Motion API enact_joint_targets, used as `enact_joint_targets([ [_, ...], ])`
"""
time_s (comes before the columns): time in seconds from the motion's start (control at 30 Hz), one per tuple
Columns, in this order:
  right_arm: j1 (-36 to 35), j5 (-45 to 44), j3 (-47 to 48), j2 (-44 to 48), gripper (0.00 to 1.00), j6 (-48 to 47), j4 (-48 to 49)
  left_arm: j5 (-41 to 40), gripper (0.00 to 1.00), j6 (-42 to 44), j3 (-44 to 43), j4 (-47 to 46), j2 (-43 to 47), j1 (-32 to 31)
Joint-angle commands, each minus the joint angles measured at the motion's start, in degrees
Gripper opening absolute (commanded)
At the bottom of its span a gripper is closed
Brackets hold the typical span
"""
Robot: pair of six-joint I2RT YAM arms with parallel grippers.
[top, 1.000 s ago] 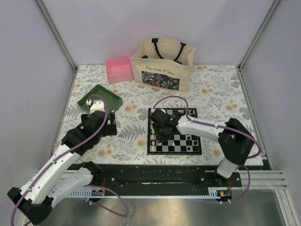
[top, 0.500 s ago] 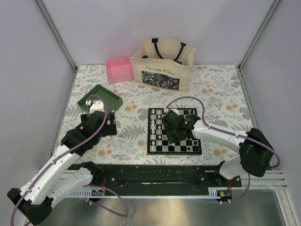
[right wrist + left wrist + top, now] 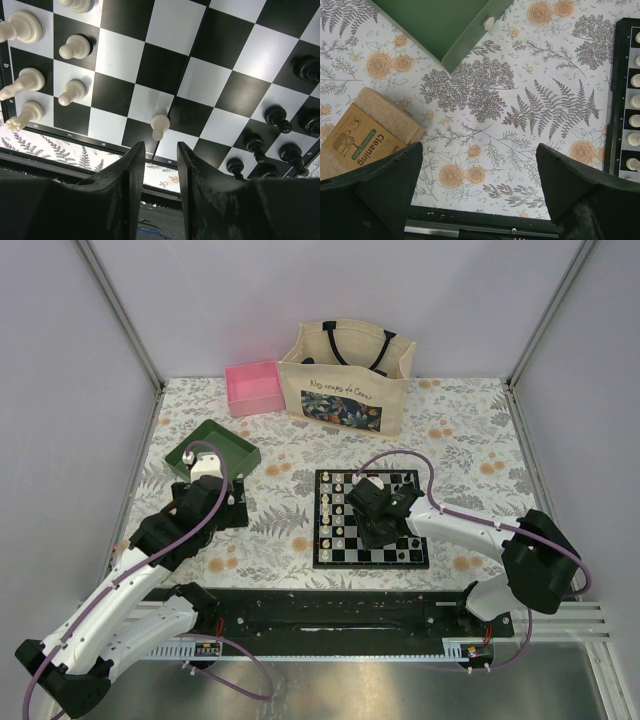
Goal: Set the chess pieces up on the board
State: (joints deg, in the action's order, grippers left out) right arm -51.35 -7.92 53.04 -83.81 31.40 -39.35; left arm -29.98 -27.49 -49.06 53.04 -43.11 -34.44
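The worktop [image 3: 470, 430] was spread with a white cloth [image 3: 485, 90] printed with grey ferns and orange roses. Plain pale lilac-grey panels closed it in: a back wall [image 3: 330, 290], a left wall [image 3: 60, 390] and a right wall [image 3: 600, 360]. Slim aluminium posts [image 3: 118, 312] rose from the two far corners and leaned outward. A black plate [image 3: 330, 610] ran along the near edge, with brushed metal sheet [image 3: 400, 690] beyond it. The light was even and soft, with faint shadows.

I record that the right arm's fingers [image 3: 125, 190] have moved from the left side of the board [image 3: 371, 562] to its middle. The elbow has swung outward, uncovering the white pieces [image 3: 74, 47].
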Motion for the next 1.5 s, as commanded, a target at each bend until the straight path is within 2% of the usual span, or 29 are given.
enact_joint_targets([
  [0.0,0.8,-0.3,1.2,-1.2,0.39,0.0,1.7,-0.4,0.99,-0.5,-1.3,-1.4,0.6,0.2],
  [0.47,1.1,0.2,1.7,-2.7,0.36,-0.6,3.1,-0.4,0.99,-0.4,-1.2,-1.5,0.6,0.2],
  [0.73,1.1,0.7,1.8,-2.8,0.24,-0.9,3.3,-0.4,0.99,-0.5,-1.3,-1.4,0.6,0.2],
  [0.93,0.5,4.3,2.3,-2.1,0.18,0.1,4.4,-0.3,0.99,-0.4,-1.2,-1.5,0.4,0.2],
  [1.47,-6.7,6.1,8.2,-7.9,0.17,2.3,5.6,-0.3,0.99,-0.4,-1.2,-1.4,0.5,0.2],
])
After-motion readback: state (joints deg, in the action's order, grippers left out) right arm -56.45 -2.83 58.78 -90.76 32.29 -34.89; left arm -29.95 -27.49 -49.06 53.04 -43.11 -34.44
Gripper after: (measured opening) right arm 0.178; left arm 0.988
